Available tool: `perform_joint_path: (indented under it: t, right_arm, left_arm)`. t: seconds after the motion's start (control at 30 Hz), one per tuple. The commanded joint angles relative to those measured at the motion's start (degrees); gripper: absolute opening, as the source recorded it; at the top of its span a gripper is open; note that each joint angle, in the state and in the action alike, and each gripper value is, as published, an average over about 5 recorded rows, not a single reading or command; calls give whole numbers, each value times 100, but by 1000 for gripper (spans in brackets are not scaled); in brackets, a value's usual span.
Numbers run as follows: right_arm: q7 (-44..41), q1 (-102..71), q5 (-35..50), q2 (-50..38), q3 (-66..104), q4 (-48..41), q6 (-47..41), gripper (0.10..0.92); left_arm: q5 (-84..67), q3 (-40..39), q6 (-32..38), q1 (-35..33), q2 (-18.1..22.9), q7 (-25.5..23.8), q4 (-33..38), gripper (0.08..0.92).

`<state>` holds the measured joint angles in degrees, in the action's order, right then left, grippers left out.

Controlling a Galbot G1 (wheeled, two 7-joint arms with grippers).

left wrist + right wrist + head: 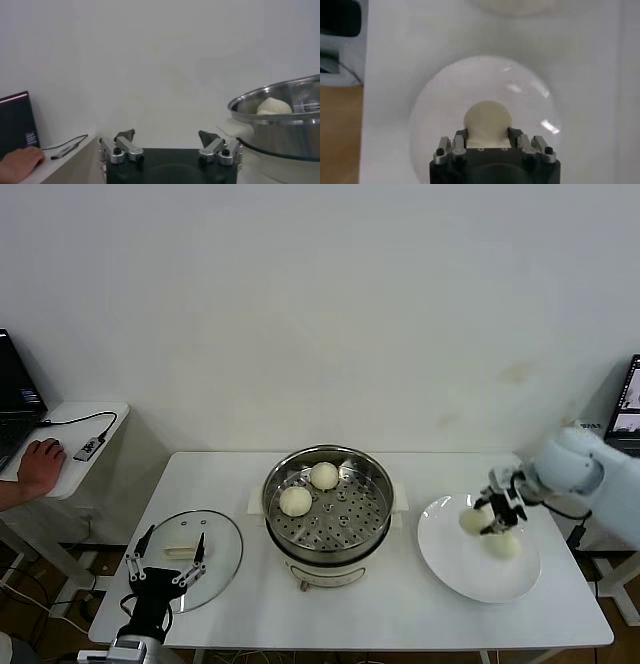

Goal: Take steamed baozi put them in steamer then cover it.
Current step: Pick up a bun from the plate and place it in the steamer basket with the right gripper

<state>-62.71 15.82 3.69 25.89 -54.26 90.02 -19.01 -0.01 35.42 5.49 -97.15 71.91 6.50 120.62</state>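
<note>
Black-fingered and spread wide with nothing between its tips, the left gripper (165, 562) hangs at the table's (400, 604) near left corner, over the cover (215, 556), a round clear glass lid with a cream bar handle lying flat. Beside it stands the steamer (375, 484), a shiny steel pot whose perforated tray holds two smooth, cream-white baozi (295, 500). At the right, the right gripper (497, 511) is closed on a third rounded bun (487, 119) above the glossy white plate (445, 559), where another bun (505, 545) lies just beside it.
</note>
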Motion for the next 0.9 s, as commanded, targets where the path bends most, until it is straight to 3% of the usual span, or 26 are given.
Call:
perform_joint_path:
  t: [0.03,0.43,0.9]
  right_arm:
    - [13,2435,832,742,-1381,24,-17,526]
    - [564,2422,1515,2439,-1957,113,678,526]
    - [891,1591,137,3741,-2172,-697,2564,526]
  left_arm:
    - [0,-13,-3,15,-12,-1,-8,823]
    - [11,89,2,15,43,3,-31,823]
    - [0,221,39,-12,168,15,53,823]
